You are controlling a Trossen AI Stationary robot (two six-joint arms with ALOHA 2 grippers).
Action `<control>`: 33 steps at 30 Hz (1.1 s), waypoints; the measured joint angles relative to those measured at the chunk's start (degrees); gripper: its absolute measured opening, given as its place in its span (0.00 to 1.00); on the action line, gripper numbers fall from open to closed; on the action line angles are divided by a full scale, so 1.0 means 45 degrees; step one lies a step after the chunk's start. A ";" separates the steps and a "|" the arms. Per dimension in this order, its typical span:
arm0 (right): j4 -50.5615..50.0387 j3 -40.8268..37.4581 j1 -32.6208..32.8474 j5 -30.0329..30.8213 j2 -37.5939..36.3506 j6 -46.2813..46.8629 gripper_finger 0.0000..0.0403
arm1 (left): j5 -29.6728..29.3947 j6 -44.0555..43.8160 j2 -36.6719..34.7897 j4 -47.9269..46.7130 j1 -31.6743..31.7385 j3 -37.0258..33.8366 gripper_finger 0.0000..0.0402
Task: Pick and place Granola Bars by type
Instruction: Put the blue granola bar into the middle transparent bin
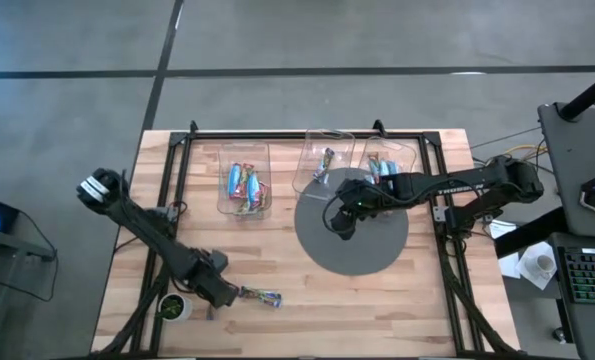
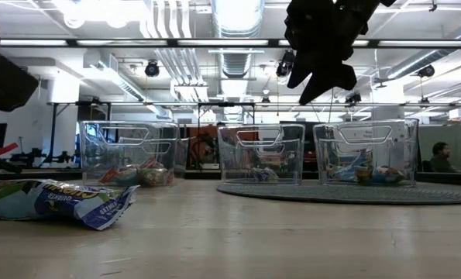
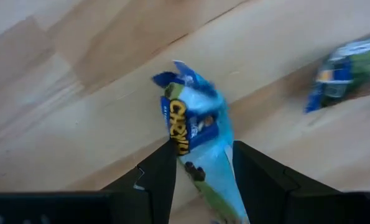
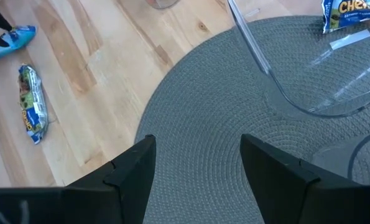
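My left gripper [image 3: 203,180] is near the table's near-left corner, part open over a light blue granola bar [image 3: 197,124]. A second bar, blue and green [image 1: 267,297], lies flat on the wood just right of it; it also shows in the low view [image 2: 60,203] and the right wrist view [image 4: 32,102]. My right gripper [image 4: 197,168] hangs open above the grey round mat [image 1: 362,250], touching nothing. More bars lie in the three clear bins: left [image 1: 244,180], middle [image 1: 322,160], right [image 1: 389,162]. My left gripper holds its two fingers apart over the light blue bar, at the bar's lower half [image 3: 203,165]. The bar lies along the fingers and its crimped end [image 3: 175,74] sticks out past the fingertips. Whether any part rests on the wood, I cannot tell.
The three bins stand in a row along the far side; the middle and right ones sit on the mat's far edge. A small white cup with green contents [image 1: 174,306] stands near the left gripper. Black rails frame the tabletop. Bare wood lies between the bins and the near edge.
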 joint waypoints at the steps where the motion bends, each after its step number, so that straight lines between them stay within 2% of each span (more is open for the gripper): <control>1: 0.0005 0.0000 0.0000 -0.0001 0.0000 0.0000 0.56 | 0.0158 -0.0024 0.0148 0.0023 -0.0033 -0.0003 0.35; 9: 0.0005 0.0000 0.0000 -0.0005 0.0000 0.0000 0.56 | 0.0702 0.0234 0.1033 0.0475 -0.0107 0.0074 0.35; 16: 0.0005 0.0000 -0.0005 -0.0005 0.0003 0.0000 0.56 | 0.0767 -0.0207 0.0859 0.0030 -0.0107 0.0037 0.35; 25: 0.0017 -0.0083 -0.0005 -0.0005 0.0005 0.0000 0.56 | -0.1920 -0.0564 -0.0147 -0.1020 -0.0107 0.0384 0.35; 33: 0.0027 -0.0190 -0.0005 -0.0005 0.0005 0.0060 0.56 | -0.1722 -0.0618 -0.0254 -0.0954 -0.0116 0.0272 0.35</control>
